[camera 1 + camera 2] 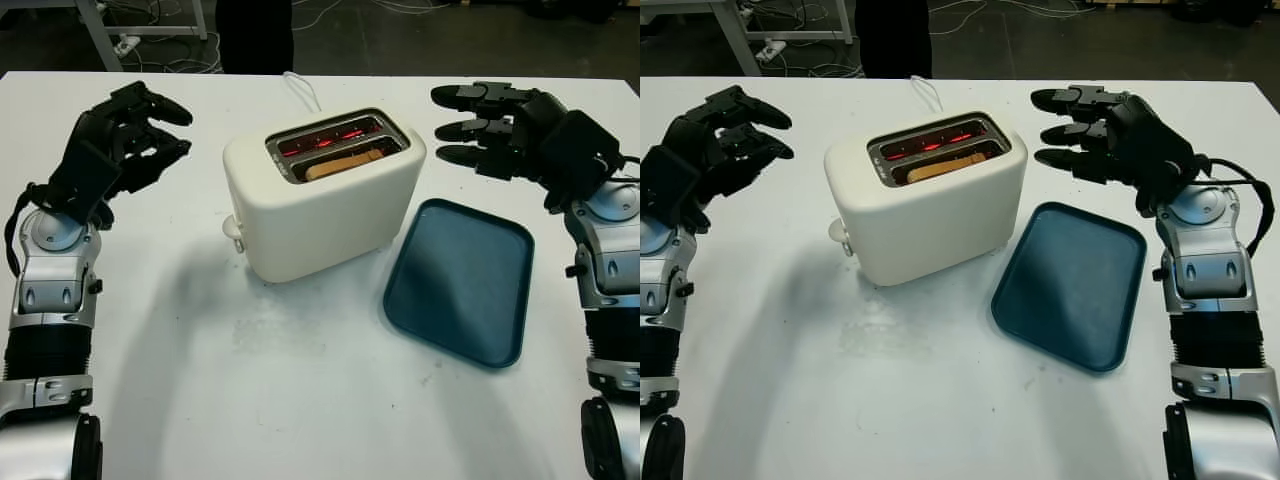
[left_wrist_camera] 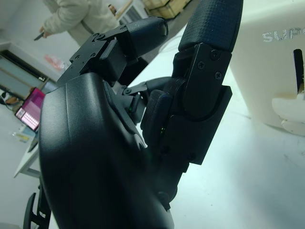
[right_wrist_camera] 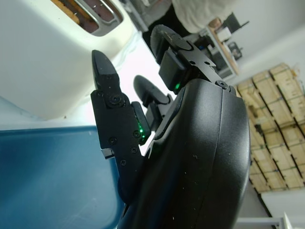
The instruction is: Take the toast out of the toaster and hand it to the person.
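A cream toaster (image 1: 320,200) stands mid-table, its slots glowing red. A slice of toast (image 1: 345,161) sits low in the near slot, its brown top edge just showing. My left hand (image 1: 175,132) hovers mostly closed to the left of the toaster, a hand's width away, holding nothing. On the other side my right hand (image 1: 447,127) is open, its fingers pointing at the toaster's right end and close to it, without touching. A person (image 1: 255,35) in a cream jacket and dark trousers stands at the far edge of the table.
A dark teal tray (image 1: 460,280) lies flat, right of the toaster and left of my right forearm. The toaster's white cable (image 1: 300,90) runs off toward the far edge. The toaster's lever knob (image 1: 233,228) sticks out on its left end. White tabletop (image 1: 300,400) stretches in front.
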### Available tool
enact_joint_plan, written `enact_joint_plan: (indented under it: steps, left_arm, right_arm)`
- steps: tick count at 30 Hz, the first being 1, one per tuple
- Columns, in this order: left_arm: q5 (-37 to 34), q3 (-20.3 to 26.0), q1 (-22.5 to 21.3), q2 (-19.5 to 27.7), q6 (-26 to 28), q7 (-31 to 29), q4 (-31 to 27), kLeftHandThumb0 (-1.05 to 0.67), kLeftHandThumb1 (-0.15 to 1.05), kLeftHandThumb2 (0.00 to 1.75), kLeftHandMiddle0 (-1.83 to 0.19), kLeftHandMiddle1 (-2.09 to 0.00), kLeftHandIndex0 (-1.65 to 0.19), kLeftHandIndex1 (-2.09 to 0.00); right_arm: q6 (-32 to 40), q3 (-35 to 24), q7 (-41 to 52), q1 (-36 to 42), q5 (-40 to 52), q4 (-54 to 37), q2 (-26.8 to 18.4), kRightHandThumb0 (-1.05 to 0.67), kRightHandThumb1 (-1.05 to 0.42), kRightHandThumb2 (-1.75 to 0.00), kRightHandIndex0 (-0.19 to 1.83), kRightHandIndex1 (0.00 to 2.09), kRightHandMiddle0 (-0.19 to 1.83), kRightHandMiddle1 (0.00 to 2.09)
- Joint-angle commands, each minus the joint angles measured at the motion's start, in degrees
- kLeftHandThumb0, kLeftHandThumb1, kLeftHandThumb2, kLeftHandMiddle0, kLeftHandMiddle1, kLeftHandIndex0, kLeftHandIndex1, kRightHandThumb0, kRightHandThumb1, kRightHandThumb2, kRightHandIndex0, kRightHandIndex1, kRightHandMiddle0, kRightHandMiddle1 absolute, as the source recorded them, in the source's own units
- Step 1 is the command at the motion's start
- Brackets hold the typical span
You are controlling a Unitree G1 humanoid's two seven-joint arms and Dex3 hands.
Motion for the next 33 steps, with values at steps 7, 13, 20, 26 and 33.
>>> enact_joint_plan:
  steps: [7, 13, 20, 26, 33]
  left_arm:
    - [0.2, 0.2, 0.3, 0.1, 0.2, 0.4, -0.6, -1.05, 0.92, 0.11, -0.51, -1.28, -0.49, -1.19]
    - [0.0, 0.3, 0.2, 0.0, -0.8, 0.1, 0.2, -1.05, 0.92, 0.12, -0.50, -1.28, -0.48, -1.19]
    - [0.0, 0.3, 0.3, 0.0, -0.4, 0.2, -0.1, -1.05, 0.92, 0.12, -0.50, -1.28, -0.48, -1.18]
    - [0.1, 0.3, 0.3, 0.0, -0.1, 0.3, -0.2, -1.05, 0.92, 0.11, -0.50, -1.28, -0.49, -1.18]
    - [0.1, 0.3, 0.3, -0.1, 0.0, 0.4, -0.3, -1.05, 0.92, 0.12, -0.50, -1.28, -0.49, -1.19]
  right_arm:
    - [-0.1, -0.1, -0.1, -0.7, 0.4, -0.2, 0.1, -0.26, -0.88, 0.00, 0.45, 0.54, 0.61, 0.00]
    - [-0.6, -0.2, -0.3, -0.6, 0.3, 0.6, 0.2, -0.28, -0.88, 0.00, 0.45, 0.55, 0.62, 0.01]
    - [-1.5, 0.1, -0.2, -0.5, -0.4, 0.5, -0.3, -0.28, -0.88, 0.00, 0.46, 0.56, 0.63, 0.01]
    - [-2.1, -0.1, 0.1, -0.6, 0.0, 1.0, -0.1, -0.28, -0.88, 0.00, 0.47, 0.57, 0.64, 0.01]
    - [-2.9, 0.0, 0.2, -0.7, -0.1, 1.6, -0.1, -0.31, -0.88, 0.00, 0.48, 0.57, 0.65, 0.01]
